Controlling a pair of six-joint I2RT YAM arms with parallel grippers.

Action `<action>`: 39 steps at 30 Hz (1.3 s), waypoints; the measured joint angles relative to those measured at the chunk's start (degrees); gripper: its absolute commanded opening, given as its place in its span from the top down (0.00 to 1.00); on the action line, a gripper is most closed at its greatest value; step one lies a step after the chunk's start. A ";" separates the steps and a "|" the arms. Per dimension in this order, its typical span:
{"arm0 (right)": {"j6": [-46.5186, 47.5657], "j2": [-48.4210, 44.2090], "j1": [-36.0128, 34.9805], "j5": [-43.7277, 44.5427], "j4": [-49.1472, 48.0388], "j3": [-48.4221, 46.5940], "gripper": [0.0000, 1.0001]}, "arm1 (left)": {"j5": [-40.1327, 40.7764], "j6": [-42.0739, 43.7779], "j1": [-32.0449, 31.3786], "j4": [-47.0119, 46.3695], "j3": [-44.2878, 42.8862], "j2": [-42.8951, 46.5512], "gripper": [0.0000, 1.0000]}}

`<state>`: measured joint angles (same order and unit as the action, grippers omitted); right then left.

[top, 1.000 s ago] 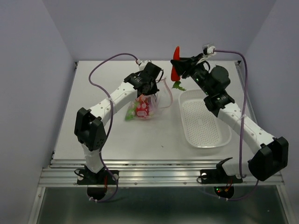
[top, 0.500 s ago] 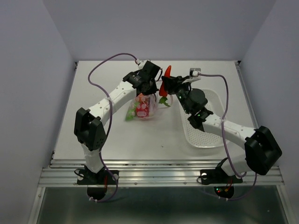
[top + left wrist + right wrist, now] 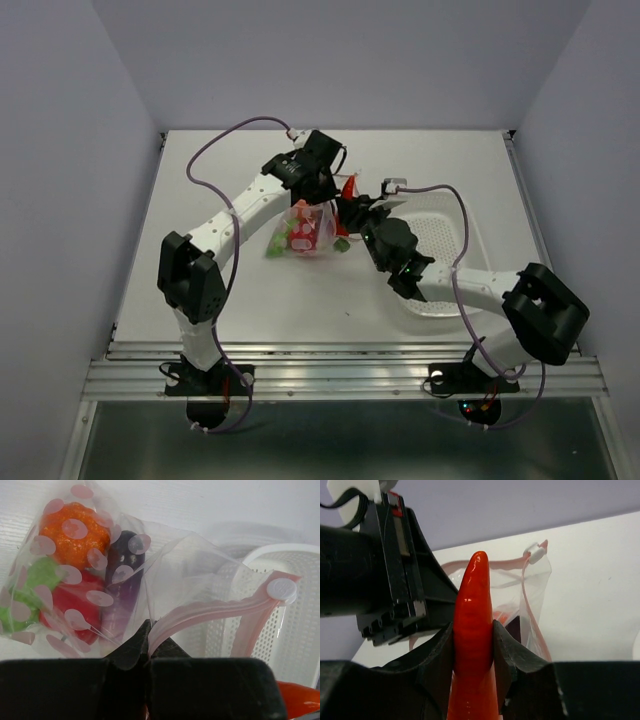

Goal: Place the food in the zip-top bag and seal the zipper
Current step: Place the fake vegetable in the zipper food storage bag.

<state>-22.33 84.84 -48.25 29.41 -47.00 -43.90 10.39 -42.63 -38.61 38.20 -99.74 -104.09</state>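
The clear pink-dotted zip-top bag [image 3: 308, 228] hangs from my left gripper [image 3: 322, 193], which is shut on its pink zipper strip [image 3: 210, 611]. In the left wrist view the bag [image 3: 165, 575] holds the orange pumpkin [image 3: 74, 530], purple eggplant [image 3: 122, 580], red pepper [image 3: 75, 602] and green pod [image 3: 27, 592]. My right gripper [image 3: 473, 637] is shut on the orange-red carrot [image 3: 473, 625], its tip pointing up beside the bag's open mouth [image 3: 520, 580]. In the top view the carrot [image 3: 349, 187] sits just right of the bag, its green top [image 3: 342, 243] hanging lower.
The white perforated basket [image 3: 455, 275] lies on the table right of the bag, partly under my right arm; it also shows in the left wrist view [image 3: 265, 605]. A white slider tab [image 3: 281, 590] sits at the zipper's end.
My right arm has swung left and down with the carrot, from above the basket's far end to right beside the bag's mouth. My left gripper has kept holding the bag up.
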 measured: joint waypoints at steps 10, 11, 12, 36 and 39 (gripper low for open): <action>-1.77 -2.40 -3.96 0.04 5.49 2.36 0.76 | 0.07 -2.12 0.52 -0.15 0.00 2.01 1.00; -1.75 -2.69 -3.96 -0.13 6.05 2.47 0.75 | 0.04 -2.14 0.59 -0.15 0.00 2.19 1.00; -1.79 -2.89 -3.96 -0.33 6.97 2.47 0.75 | 0.04 -2.16 0.63 -0.15 0.00 2.25 1.00; -6.86 4.76 -4.09 0.44 43.87 -20.68 0.36 | 0.04 0.42 0.79 -3.28 6.25 8.28 1.00; -6.51 4.22 -4.07 -0.11 45.83 -20.98 0.28 | 0.17 0.81 0.63 -3.04 6.25 8.28 1.00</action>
<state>-28.84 89.06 -52.31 29.30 -1.17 -64.88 10.57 -41.82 -37.98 35.16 -93.49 -95.81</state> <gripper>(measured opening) 0.663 0.091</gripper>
